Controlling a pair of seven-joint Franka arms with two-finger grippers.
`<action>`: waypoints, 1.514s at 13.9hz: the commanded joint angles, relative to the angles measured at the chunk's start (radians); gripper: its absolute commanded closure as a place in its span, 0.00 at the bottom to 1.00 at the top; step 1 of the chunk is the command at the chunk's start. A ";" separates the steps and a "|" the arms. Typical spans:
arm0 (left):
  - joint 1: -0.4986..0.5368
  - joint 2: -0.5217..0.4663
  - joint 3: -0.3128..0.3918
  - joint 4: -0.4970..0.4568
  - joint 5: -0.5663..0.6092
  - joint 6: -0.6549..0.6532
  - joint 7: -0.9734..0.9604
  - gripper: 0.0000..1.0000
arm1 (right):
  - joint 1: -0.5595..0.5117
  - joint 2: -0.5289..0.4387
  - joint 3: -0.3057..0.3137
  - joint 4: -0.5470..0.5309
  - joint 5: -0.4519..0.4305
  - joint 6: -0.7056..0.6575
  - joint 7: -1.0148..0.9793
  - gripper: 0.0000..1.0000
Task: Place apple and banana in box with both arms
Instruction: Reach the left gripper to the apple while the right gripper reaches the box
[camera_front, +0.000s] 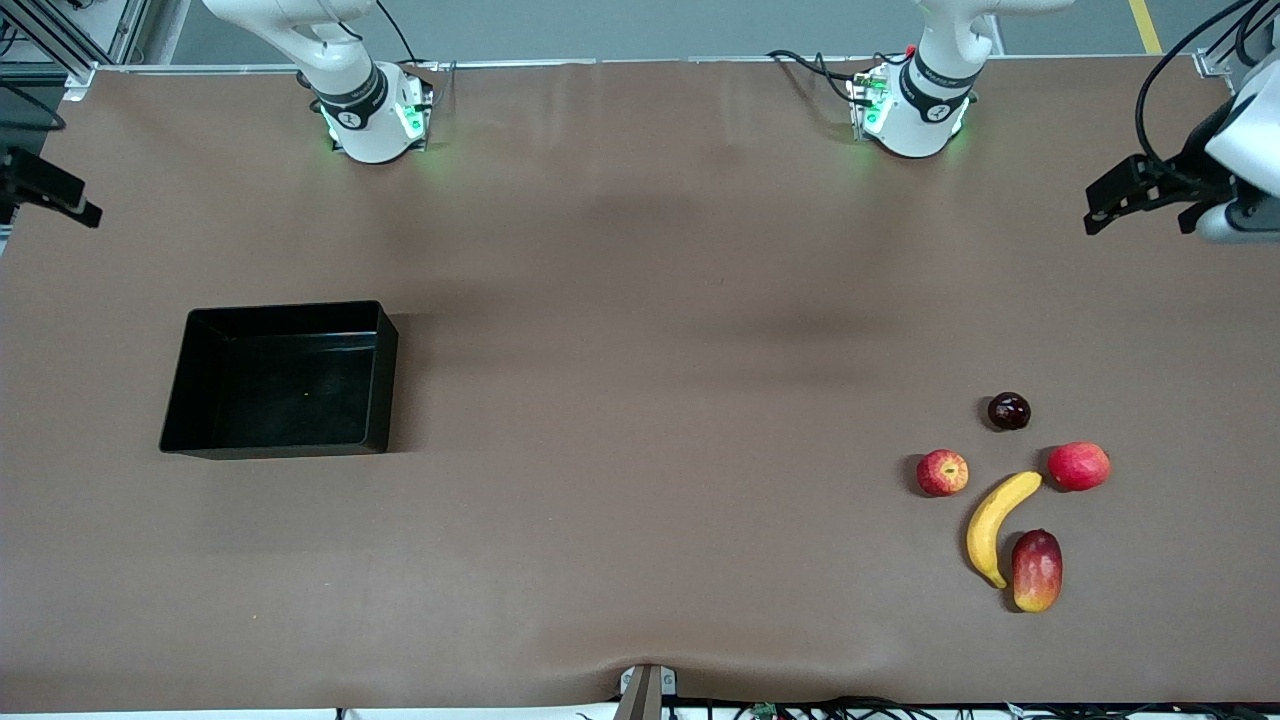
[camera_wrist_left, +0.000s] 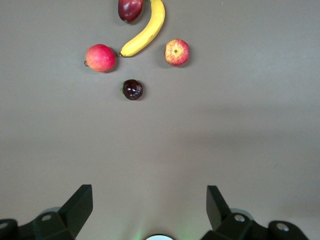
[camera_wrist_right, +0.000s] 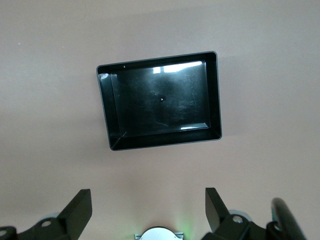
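The apple (camera_front: 942, 472) and the banana (camera_front: 995, 523) lie on the brown table toward the left arm's end, the banana nearer to the front camera. The black box (camera_front: 382, 370) stands empty toward the right arm's end. My left gripper (camera_wrist_left: 150, 192) is open and empty, high over the table by its base; the apple (camera_wrist_left: 176, 52) and banana (camera_wrist_left: 145, 32) show far off in its view. My right gripper (camera_wrist_right: 148, 195) is open and empty, high over the table; the box (camera_wrist_right: 165, 142) shows in its view. Both grippers show in the front view.
A pinkish-red fruit (camera_front: 1079, 466), a dark maroon fruit (camera_front: 1009, 411) and a red-and-yellow mango (camera_front: 1036, 570) lie around the banana. My dark grippers reach in at the table's two ends (camera_front: 1140, 195) (camera_front: 50, 190).
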 joint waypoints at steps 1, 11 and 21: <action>0.003 0.124 -0.007 0.077 0.009 -0.008 0.009 0.00 | -0.068 0.122 -0.001 0.047 -0.008 -0.023 -0.011 0.00; -0.028 0.332 -0.030 -0.227 0.008 0.553 -0.013 0.00 | -0.228 0.305 -0.056 -0.214 -0.006 0.335 -0.228 0.00; -0.031 0.635 -0.022 -0.138 0.040 0.865 0.050 0.00 | -0.226 0.459 -0.048 -0.369 0.049 0.719 -0.416 0.00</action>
